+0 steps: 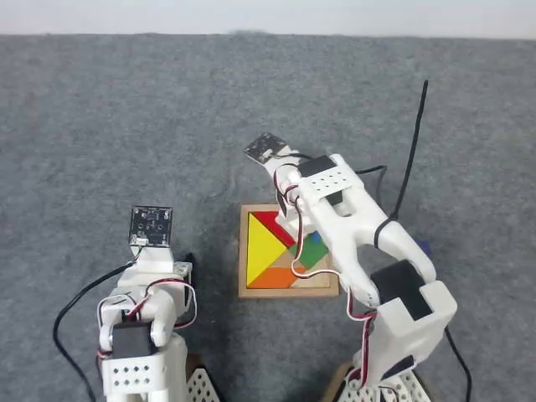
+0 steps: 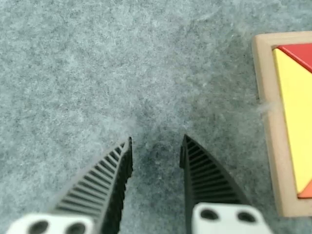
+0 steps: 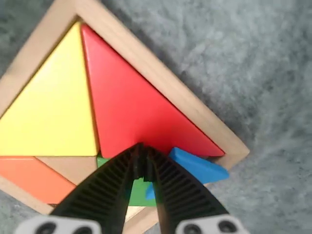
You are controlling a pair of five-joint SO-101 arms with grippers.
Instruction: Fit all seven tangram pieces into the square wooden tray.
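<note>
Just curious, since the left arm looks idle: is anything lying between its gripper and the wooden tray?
Nothing visible does. Only bare grey carpet lies between the open left gripper and the rim of the wooden tray, the side where the yellow piece sits.

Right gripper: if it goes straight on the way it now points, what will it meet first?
Most likely the large red triangular wooden piece in the square wooden tray: the shut right gripper points at its edge. Depth is unclear.
</note>
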